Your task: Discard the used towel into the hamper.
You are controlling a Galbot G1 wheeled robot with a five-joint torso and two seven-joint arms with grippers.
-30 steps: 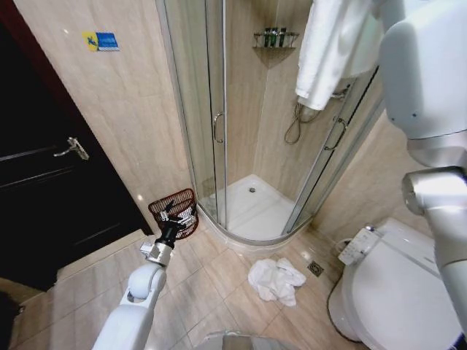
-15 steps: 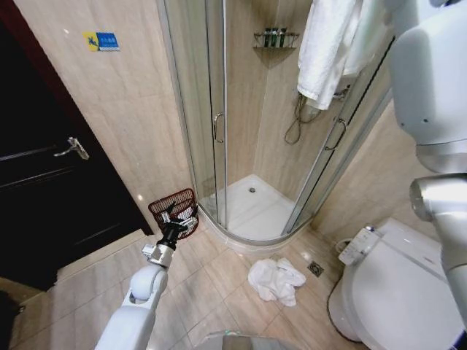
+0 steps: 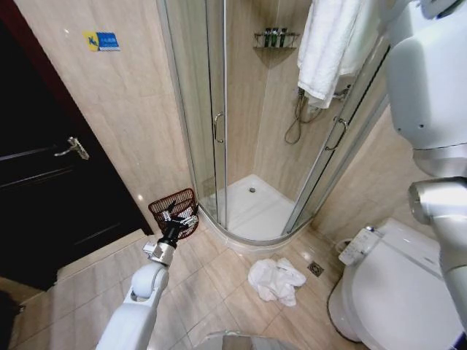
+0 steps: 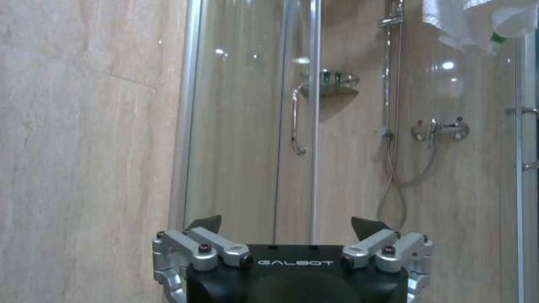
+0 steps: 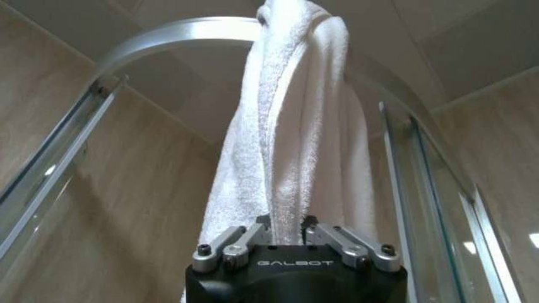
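1. The used towel, a long white terry-cloth towel (image 5: 286, 145), hangs from the curved metal top rail of the shower enclosure (image 5: 177, 31), high up at the right of the head view (image 3: 325, 47).
2. The right hand (image 5: 286, 230) is raised to the towel's lower part, its fingers closed narrowly on a fold of the cloth.
3. The hamper, a small round reddish-brown basket of open slats (image 3: 175, 208), stands on the beige tiled floor (image 3: 219, 284) against the wall, just beside the glass shower door (image 3: 201, 109).
4. The left hand (image 3: 178, 216) is held low in front of the hamper; in its wrist view its fingers (image 4: 206, 224) stand wide apart and hold nothing.
5. A second white towel (image 3: 276, 279) lies crumpled on the floor between the shower tray and the white toilet (image 3: 390, 292).
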